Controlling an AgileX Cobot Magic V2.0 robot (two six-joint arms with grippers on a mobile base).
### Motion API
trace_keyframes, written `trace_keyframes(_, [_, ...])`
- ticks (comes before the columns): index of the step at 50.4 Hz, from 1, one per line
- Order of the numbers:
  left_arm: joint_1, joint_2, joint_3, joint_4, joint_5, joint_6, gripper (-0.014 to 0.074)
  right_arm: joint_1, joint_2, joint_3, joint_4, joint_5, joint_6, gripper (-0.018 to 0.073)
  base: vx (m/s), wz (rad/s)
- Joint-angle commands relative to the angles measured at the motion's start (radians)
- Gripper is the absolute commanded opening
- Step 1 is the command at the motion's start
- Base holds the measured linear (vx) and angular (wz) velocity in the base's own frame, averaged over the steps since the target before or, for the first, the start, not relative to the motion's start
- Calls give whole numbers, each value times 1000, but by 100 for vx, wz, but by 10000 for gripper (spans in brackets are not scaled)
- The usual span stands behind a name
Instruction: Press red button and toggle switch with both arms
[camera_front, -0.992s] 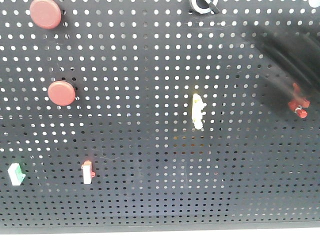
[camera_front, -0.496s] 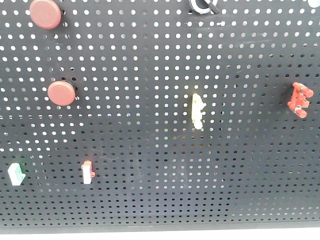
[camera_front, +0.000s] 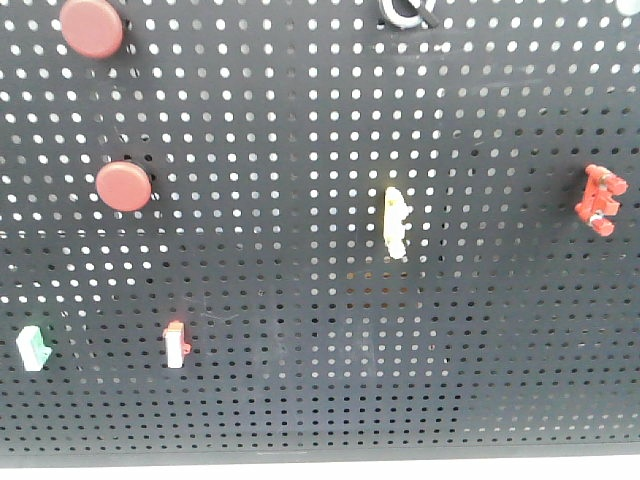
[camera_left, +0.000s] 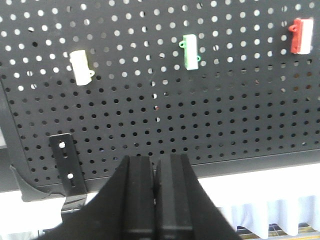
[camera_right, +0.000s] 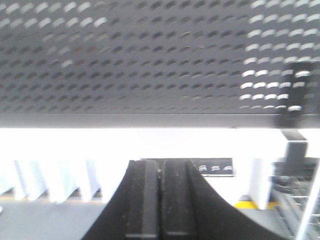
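While I look through the front camera, the biggest thing I see is the black board full of holes (camera_front: 330, 330). It stands up like a wall, I think so every part on it faces the arms and can be pushed straight in. No arm shows in this view at all.

Two red buttons look the same. One red button (camera_front: 123, 186) sits on the left side, and the other red button (camera_front: 91, 27) is above it, near the top edge. The toggle switch (camera_front: 405, 12) is at the very top, right of the middle, and partly cut off, so I see only its silver ring and black lever. A pale yellow piece (camera_front: 396, 222) is near the middle and a red bracket (camera_front: 601, 199) is far to the right.

Only the wrist cameras show my tools. My left end effector (camera_left: 155, 197) is clenched shut with nothing in it, below a small green block (camera_left: 190, 50). My right end effector (camera_right: 161, 200) is clenched and empty too, low under the board's bottom edge. Neither wrist view shows a button or the switch, so both arms seem well away from them.
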Motion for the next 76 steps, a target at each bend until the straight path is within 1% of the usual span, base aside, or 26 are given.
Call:
trace_keyframes(1, [0, -16, 34, 0, -80, 0, 2, 2, -18, 10, -13, -83, -8, -3, 0, 0])
trace_keyframes(76, [0, -16, 34, 0, -80, 0, 2, 2, -18, 10, -13, -82, -8, -3, 0, 0])
